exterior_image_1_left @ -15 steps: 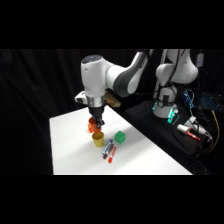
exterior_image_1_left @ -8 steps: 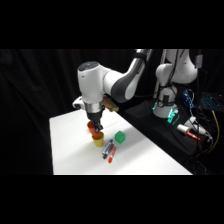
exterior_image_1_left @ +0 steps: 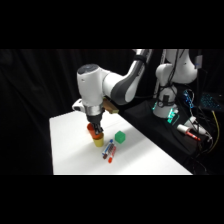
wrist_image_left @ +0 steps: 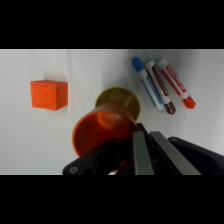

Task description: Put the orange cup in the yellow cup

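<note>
From the side, the white arm reaches in from the upper right and drops its hand (exterior_image_1_left: pixel 95 129) straight down over the middle of the white table (exterior_image_1_left: pixel 70 150). The orange cup (exterior_image_1_left: pixel 93 132) sits right under the hand, and below it, touching or nearly so, stands the yellow cup (exterior_image_1_left: pixel 98 141) on the table. The orange cup looks tilted, its rim leaning toward the left of the picture. Just to the right sits a green block (exterior_image_1_left: pixel 119 136), apart from the cups. In front of the yellow cup lie some markers (exterior_image_1_left: pixel 108 150), close together, blue and red showing. Whether the orange cup is already down inside the yellow one is not clear from this side.

Now the wrist view, and it tells more. The orange cup (wrist_image_left: pixel 100 132) is tipped, its open mouth facing the camera, and the hand is closed narrow on its rim at the lower right, one grey finger (wrist_image_left: pixel 140 152) pressed against the edge. Just behind it, partly covered, the yellow cup (wrist_image_left: pixel 120 101) stands upright on the table (wrist_image_left: pixel 30 145); the orange cup overlaps its near rim. An orange block (wrist_image_left: pixel 49 94) rests well off to the left. To the right lie three markers (wrist_image_left: pixel 161 85) side by side, one blue-capped, one brown and one red
</note>
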Robot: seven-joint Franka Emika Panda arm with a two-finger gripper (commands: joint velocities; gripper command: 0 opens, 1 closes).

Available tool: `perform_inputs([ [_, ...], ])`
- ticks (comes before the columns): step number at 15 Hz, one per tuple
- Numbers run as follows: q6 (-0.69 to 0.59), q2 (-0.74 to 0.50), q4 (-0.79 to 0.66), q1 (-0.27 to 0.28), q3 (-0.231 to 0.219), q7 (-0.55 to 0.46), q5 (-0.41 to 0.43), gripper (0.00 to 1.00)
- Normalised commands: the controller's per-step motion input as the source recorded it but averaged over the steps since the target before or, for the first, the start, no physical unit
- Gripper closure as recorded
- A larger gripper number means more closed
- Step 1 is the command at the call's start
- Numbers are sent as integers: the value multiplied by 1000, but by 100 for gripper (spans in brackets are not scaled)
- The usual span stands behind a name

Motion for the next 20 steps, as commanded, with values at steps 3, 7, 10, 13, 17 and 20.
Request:
perform_inputs([
  [3,-153,32,142,1,36,-114,87,65],
  [7,-152,2,114,0,30,-118,86,32],
  [10,-196,-52,86,4,20,-118,70,9],
  [13,-345,-144,85,1,39,-168,88,0],
  [17,-304,-253,43,6,58,-176,81,0],
  [20,-260,-272,36,20,52,-118,62,0],
])
